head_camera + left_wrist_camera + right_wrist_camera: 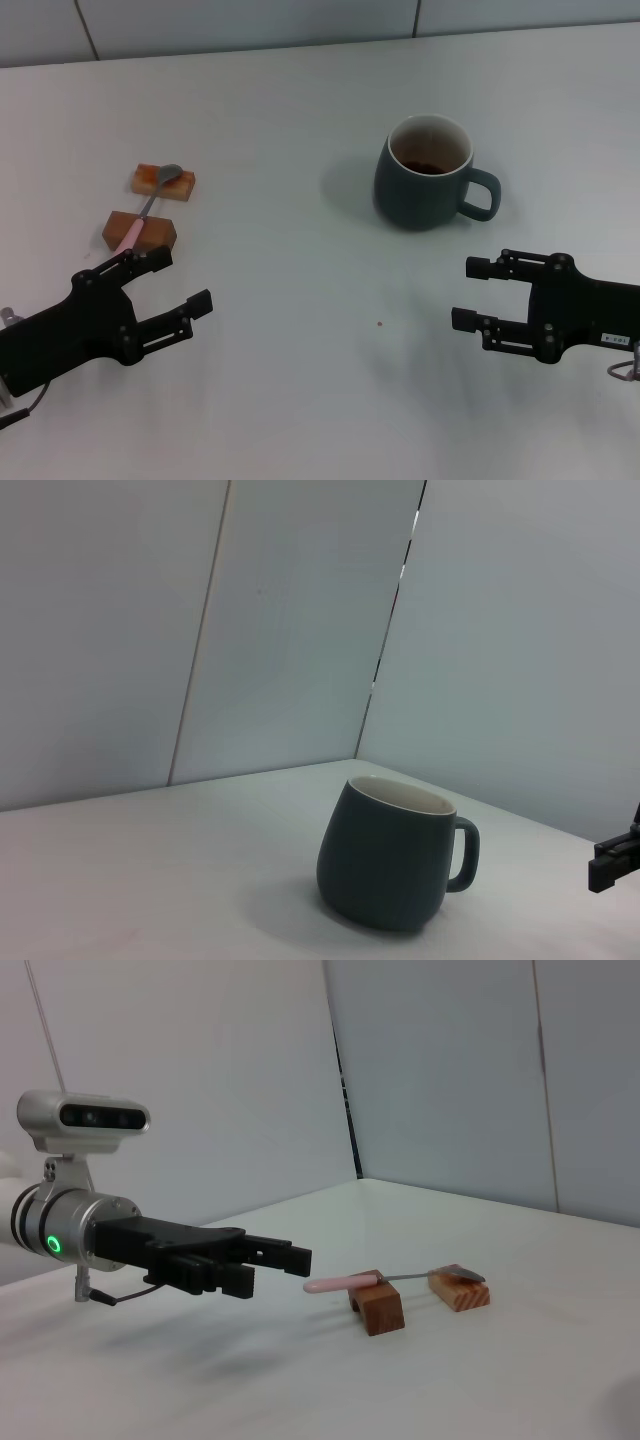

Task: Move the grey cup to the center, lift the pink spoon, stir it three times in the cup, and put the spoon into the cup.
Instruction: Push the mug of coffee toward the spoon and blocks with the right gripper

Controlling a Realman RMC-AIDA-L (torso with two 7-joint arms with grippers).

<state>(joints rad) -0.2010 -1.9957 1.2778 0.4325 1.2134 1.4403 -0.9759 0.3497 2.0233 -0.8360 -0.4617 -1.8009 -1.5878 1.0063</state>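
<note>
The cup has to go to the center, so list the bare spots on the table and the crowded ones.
Bare: the middle of the table, bordered by the blocks on the left, the cup on the right and both grippers nearer the robot; only a tiny speck lies there. Crowded: the left, where the spoon rests across the blocks beside the open left gripper. The open right gripper sits below the cup.

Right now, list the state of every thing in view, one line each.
grey cup: upright on the table, handle toward the robot's right, dark residue inside, not gripped.
pink spoon: lying bridged across two wooden blocks, off the table, untouched.
left gripper: open, empty, near the spoon's handle end.
right gripper: open, empty, on the near side of the cup.
</note>
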